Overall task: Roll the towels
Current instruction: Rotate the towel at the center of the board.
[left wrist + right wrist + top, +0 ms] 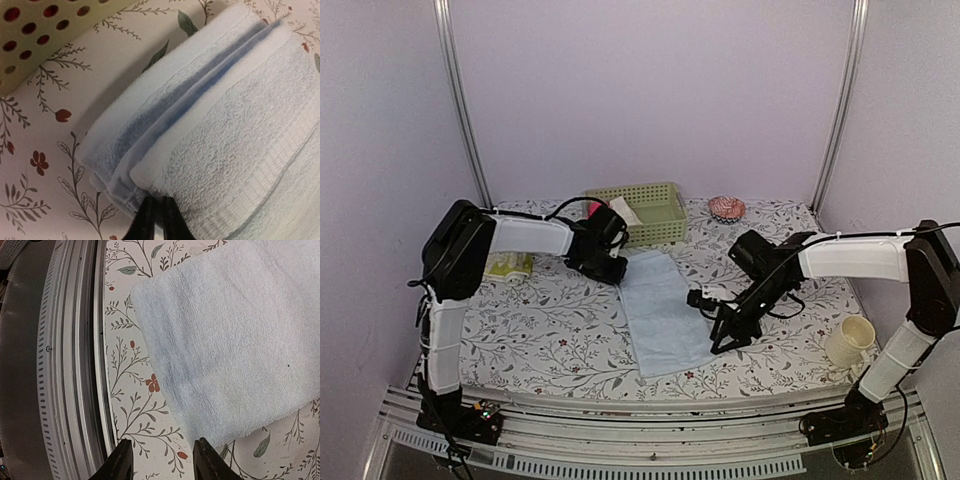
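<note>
Two towels are lying on the table (550,335). The light blue towel (660,315) is sitting in the middle, spread flat and running from near the basket toward the near edge. The yellow-green towel (510,266) is lying crumpled at the left side, behind the left arm and well apart from the blue one.

The left gripper (610,268) is working at the blue towel's far left corner. In the left wrist view its fingers (156,220) are starting to open with their tips going into folded layers of the cloth (225,150), so it is letting go of the towel there. The right gripper (725,335) is hovering just beside the towel's right edge. Its jaws are standing partly apart and holding nothing, and below it the towel's near corner (230,330) is lying close to the metal rail (70,365) at the table's front.

Bare patterned cloth is showing on both sides of the blue towel. One green basket (655,235) is standing just behind the left gripper, carrying one pink roll (592,210) and one cream-white roll (626,212). One pink ruffled object (726,207) is sitting at the far edge. One cream cup (848,342) is standing at the right, beside the right arm.
</note>
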You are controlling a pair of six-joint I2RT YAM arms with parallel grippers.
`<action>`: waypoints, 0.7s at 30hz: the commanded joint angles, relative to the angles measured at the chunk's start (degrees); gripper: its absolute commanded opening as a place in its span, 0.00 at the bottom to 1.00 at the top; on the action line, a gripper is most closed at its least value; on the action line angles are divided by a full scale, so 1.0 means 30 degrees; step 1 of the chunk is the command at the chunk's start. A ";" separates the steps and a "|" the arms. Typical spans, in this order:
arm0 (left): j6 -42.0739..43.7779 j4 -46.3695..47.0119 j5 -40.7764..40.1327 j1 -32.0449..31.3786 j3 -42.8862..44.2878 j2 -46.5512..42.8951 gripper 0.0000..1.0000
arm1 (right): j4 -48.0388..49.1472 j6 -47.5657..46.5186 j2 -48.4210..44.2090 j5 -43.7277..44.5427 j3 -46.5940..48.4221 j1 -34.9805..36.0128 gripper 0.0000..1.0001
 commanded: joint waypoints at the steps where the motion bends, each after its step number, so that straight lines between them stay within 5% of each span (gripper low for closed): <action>1: 0.1417 0.2884 0.1538 -0.0203 -0.3341 -0.4000 0.23 | 0.1413 -0.1977 -0.1928 0.0758 -0.1331 0.0176 0.45; 6: 0.2980 0.5944 0.1868 -0.1633 -0.7838 -0.9785 0.52 | 0.2106 -0.3827 -0.2534 0.1847 -0.1949 0.1063 0.48; 12: 0.3302 0.6357 0.0039 -0.3956 -1.1603 -1.3614 0.55 | 0.5104 -0.4444 -0.2669 0.3121 -0.3811 0.2231 0.47; 16: 0.3697 0.9770 0.0589 -0.4323 -1.5668 -1.5287 0.71 | 0.6142 -0.4868 -0.1914 0.4234 -0.4174 0.2611 0.44; 21: 0.3002 1.0871 0.1775 -0.4451 -1.7154 -1.5818 0.66 | 0.7396 -0.4818 -0.0979 0.4626 -0.4037 0.2708 0.43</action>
